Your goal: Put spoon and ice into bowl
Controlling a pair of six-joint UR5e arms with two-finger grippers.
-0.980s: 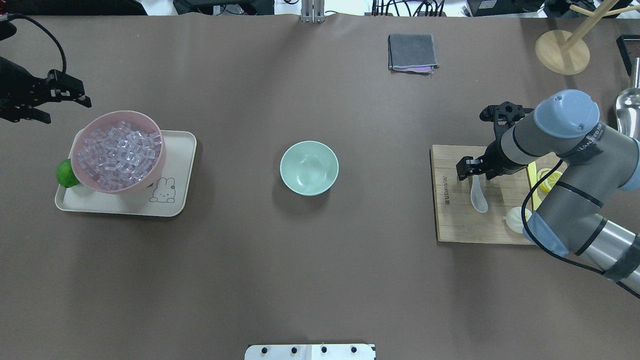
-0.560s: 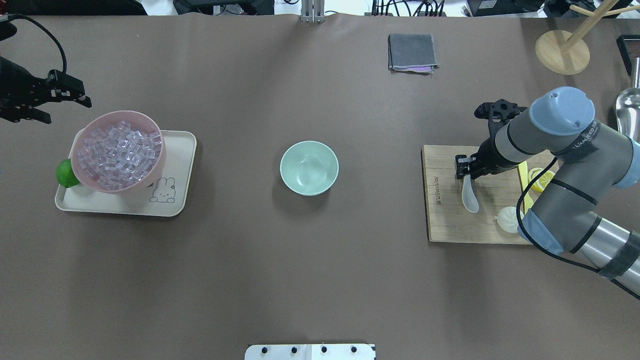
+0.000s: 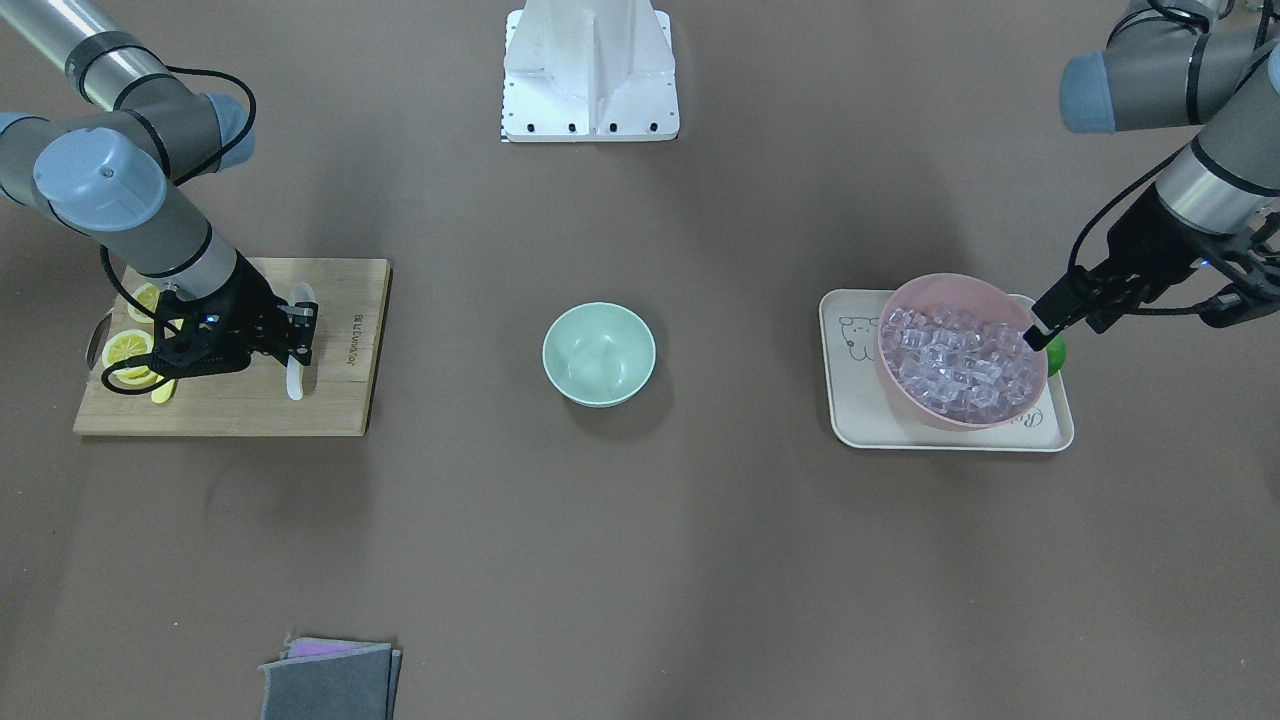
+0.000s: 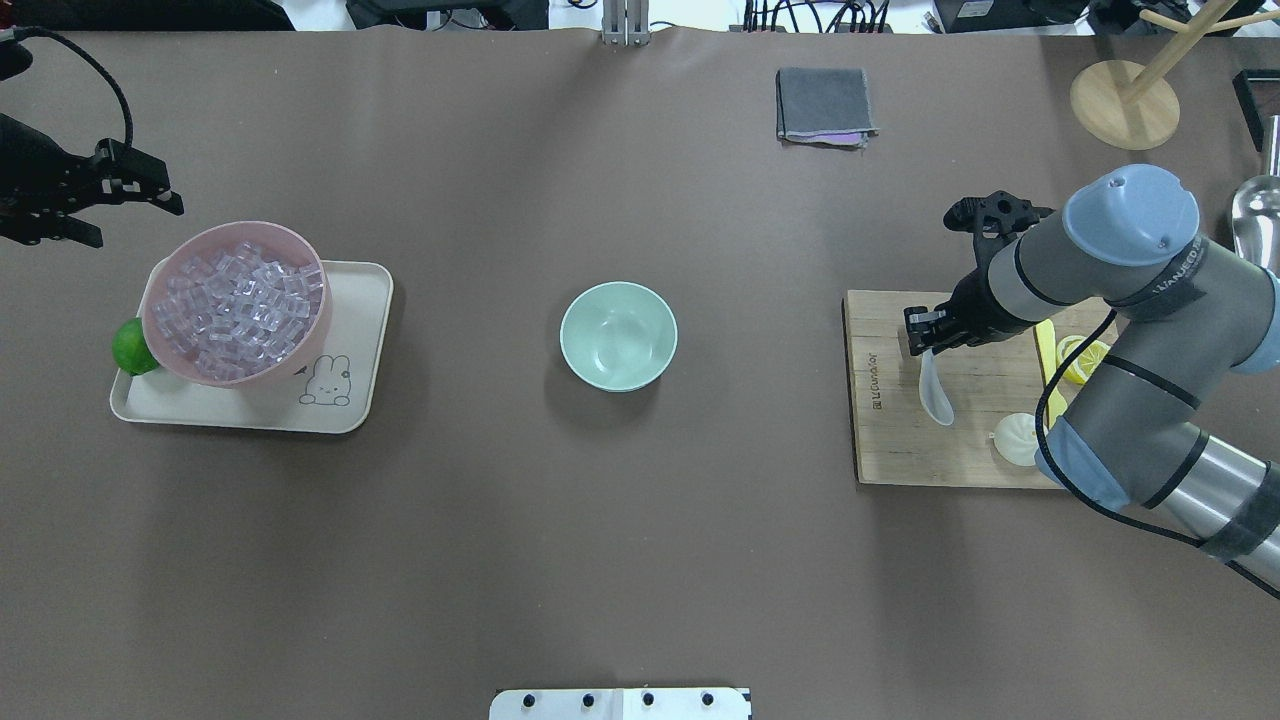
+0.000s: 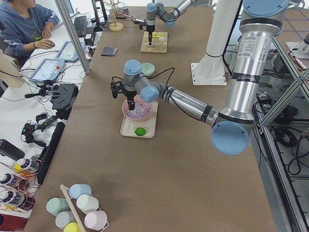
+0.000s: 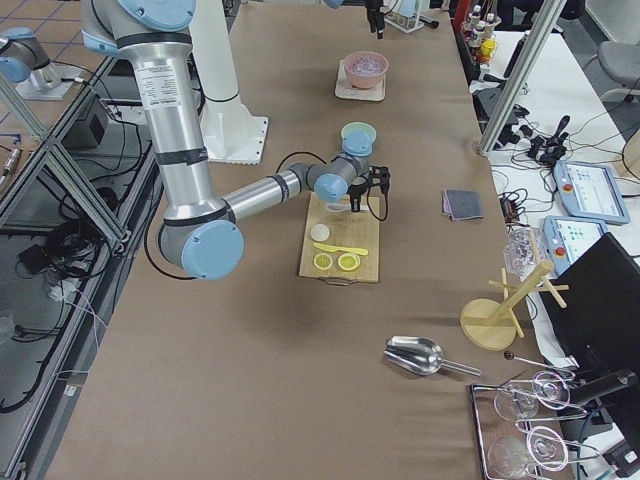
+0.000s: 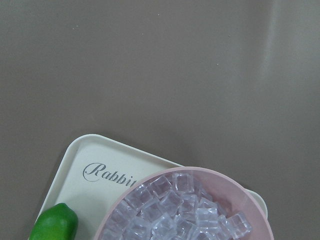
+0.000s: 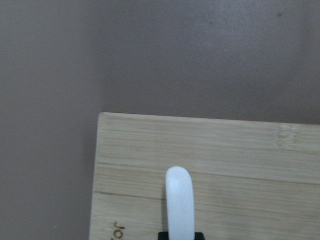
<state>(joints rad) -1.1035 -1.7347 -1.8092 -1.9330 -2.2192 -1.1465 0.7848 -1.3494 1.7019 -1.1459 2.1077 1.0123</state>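
The white spoon (image 4: 935, 392) is over the wooden cutting board (image 4: 890, 440) on the right. My right gripper (image 4: 925, 335) is shut on its handle. The handle end sticks out past the fingers in the right wrist view (image 8: 180, 200), and the spoon also shows in the front view (image 3: 296, 378). The mint-green bowl (image 4: 618, 335) stands empty mid-table. The ice (image 4: 238, 305) is heaped in a pink bowl (image 4: 310, 345) on a cream tray (image 4: 345, 400) at the left. My left gripper (image 4: 140, 225) is open and empty, above the table just beyond the pink bowl's far left rim.
A lime (image 4: 130, 347) lies on the tray beside the pink bowl. On the board are a yellow knife (image 4: 1045, 350), lemon slices (image 4: 1085, 360) and a white bun (image 4: 1015, 438). A grey cloth (image 4: 825, 105), a wooden stand (image 4: 1125, 105) and a metal scoop (image 4: 1255, 225) lie at the back right.
My right gripper has shifted left and slightly away and has just closed on the spoon. The cutting board has slid a little to the left. The left arm has barely moved.
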